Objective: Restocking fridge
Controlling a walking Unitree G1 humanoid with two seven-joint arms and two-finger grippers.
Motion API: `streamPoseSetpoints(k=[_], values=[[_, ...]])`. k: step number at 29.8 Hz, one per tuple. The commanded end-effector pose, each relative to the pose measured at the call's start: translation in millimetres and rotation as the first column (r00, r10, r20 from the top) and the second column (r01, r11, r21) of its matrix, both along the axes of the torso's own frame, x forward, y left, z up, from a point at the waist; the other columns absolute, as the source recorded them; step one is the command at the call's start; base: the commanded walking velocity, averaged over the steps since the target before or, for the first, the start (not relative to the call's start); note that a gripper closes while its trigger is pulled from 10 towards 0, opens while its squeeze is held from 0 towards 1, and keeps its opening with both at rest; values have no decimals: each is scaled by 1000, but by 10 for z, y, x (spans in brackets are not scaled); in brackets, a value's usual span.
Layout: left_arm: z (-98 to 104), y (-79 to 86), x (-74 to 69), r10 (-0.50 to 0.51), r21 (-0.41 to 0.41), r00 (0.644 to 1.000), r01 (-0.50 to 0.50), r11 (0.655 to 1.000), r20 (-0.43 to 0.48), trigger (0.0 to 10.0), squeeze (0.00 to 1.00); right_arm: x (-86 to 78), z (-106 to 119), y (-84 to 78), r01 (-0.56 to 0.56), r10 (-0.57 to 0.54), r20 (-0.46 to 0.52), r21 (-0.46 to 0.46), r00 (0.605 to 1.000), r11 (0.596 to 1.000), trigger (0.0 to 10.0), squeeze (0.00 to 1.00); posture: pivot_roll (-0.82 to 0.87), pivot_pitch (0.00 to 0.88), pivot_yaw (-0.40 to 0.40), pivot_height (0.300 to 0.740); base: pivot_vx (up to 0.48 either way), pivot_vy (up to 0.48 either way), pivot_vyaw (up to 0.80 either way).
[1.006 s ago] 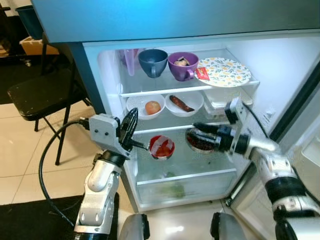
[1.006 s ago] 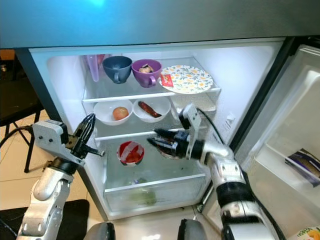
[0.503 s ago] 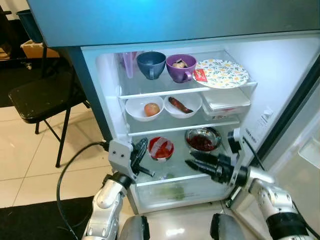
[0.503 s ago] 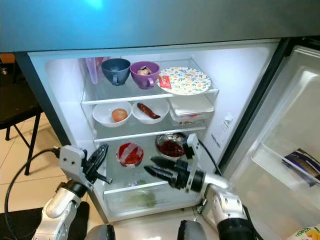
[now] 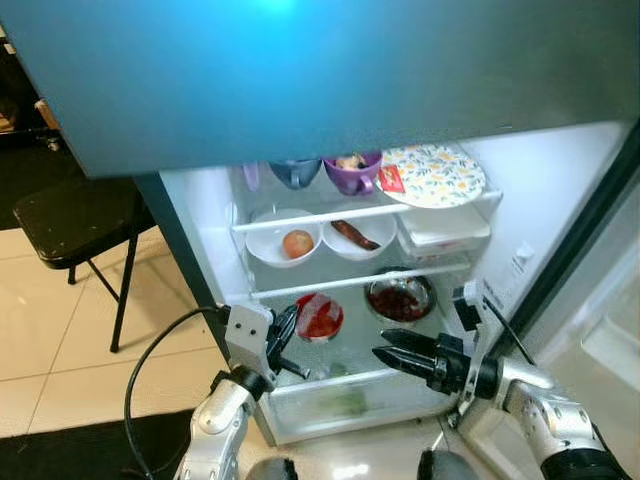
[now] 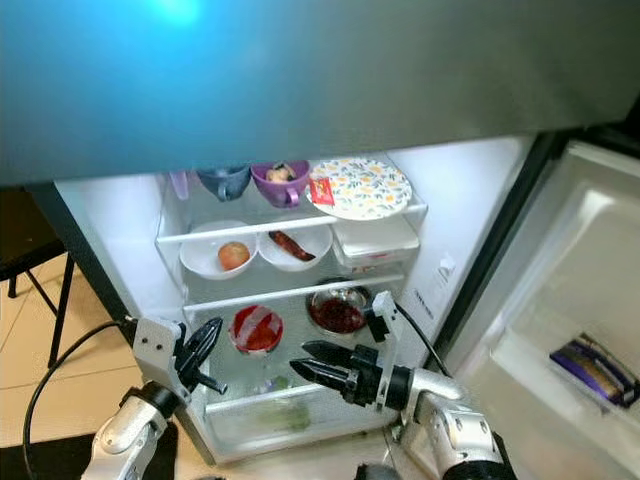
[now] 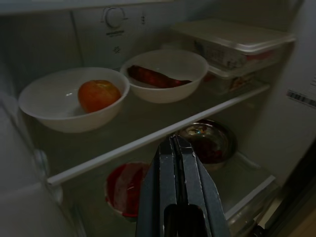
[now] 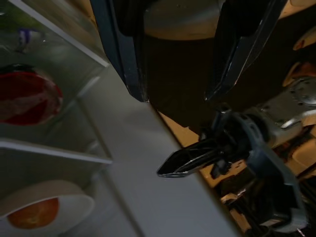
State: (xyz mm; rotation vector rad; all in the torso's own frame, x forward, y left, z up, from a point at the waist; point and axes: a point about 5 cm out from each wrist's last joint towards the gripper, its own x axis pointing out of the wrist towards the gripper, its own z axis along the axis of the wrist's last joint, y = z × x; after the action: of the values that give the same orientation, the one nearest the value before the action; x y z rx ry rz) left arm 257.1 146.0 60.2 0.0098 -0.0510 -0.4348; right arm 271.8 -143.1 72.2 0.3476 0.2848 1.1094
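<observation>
Right gripper (image 5: 388,356) is wide open and holds nothing, near the steel bowl (image 5: 400,298) sitting on the low shelf. I fear my arm bumps it. Left gripper (image 5: 282,342) is closed, empty.

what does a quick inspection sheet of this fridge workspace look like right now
surface: open fridge, lit glass shelves.
job's things: steel bowl of red food and covered red bowl on lower shelf.
clutter: two white bowls, mugs, floral plate, lidded container.
grippers: right gripper open, empty, before the lower shelf; left gripper shut, empty.
cables: black cable at left arm.
surroundings: black chair, tiled floor.
</observation>
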Motion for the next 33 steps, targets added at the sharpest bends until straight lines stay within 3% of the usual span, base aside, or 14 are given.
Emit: streamPoseSetpoints(k=[1,5,8,9,10,11,13,16,23,27,31,33], values=[[-23,-20,4,-7,-8,1000,7,1000,-4,10000,0,-4,-53,24,5,-5,-11,-34,1000,999,10000,0,54,0,-15,650,0,0,0],[-72,-67,-14,-52,-9,998,52,999,-26,10000,0,-13,-91,44,13,-14,-15,-49,1000,999,10000,0,55,0,-14,650,0,0,0],[-154,-187,-97,-181,-12,981,180,984,-75,10000,0,-49,-127,67,2,-3,-27,-47,1000,999,10000,0,56,0,-12,650,0,0,0],[-154,-187,-97,-181,-12,981,180,984,-75,10000,0,-49,-127,67,2,-3,-27,-47,1000,999,10000,0,56,0,-12,650,0,0,0],[-206,-256,-164,-263,-4,959,264,964,-105,10000,0,-68,-142,76,-4,3,-36,-43,999,999,10000,0,56,0,-11,650,0,0,0],[-206,-256,-164,-263,-4,959,264,964,-105,10000,0,-68,-142,76,-4,3,-36,-43,999,999,10000,0,56,0,-11,650,0,0,0],[-286,-339,-257,-379,3,914,384,923,-146,10000,0,-97,-156,87,-14,12,-49,-37,999,999,10000,0,54,0,-8,650,0,0,0],[-323,-361,-294,-434,7,885,441,897,-169,10000,0,-109,-173,90,-16,14,-56,-36,998,999,10000,0,51,0,-5,650,0,0,0],[-397,-357,-355,-499,15,839,513,858,-217,10000,0,-129,-274,60,6,-11,-88,-61,996,998,10000,0,48,0,-2,650,0,0,0],[-560,-279,-443,-511,41,804,547,836,-304,10000,0,-200,-437,0,40,-52,-153,-80,987,996,10000,0,44,0,4,665,0,0,0],[-654,-191,-483,-493,54,796,543,838,-352,10000,0,-232,-475,-5,47,-59,-169,-79,984,996,10000,0,41,0,7,675,0,0,0],[-706,-92,-482,-457,53,803,513,857,-383,10000,0,-254,-526,-18,54,-73,-180,-109,981,993,10000,0,41,0,7,684,0,0,0]])
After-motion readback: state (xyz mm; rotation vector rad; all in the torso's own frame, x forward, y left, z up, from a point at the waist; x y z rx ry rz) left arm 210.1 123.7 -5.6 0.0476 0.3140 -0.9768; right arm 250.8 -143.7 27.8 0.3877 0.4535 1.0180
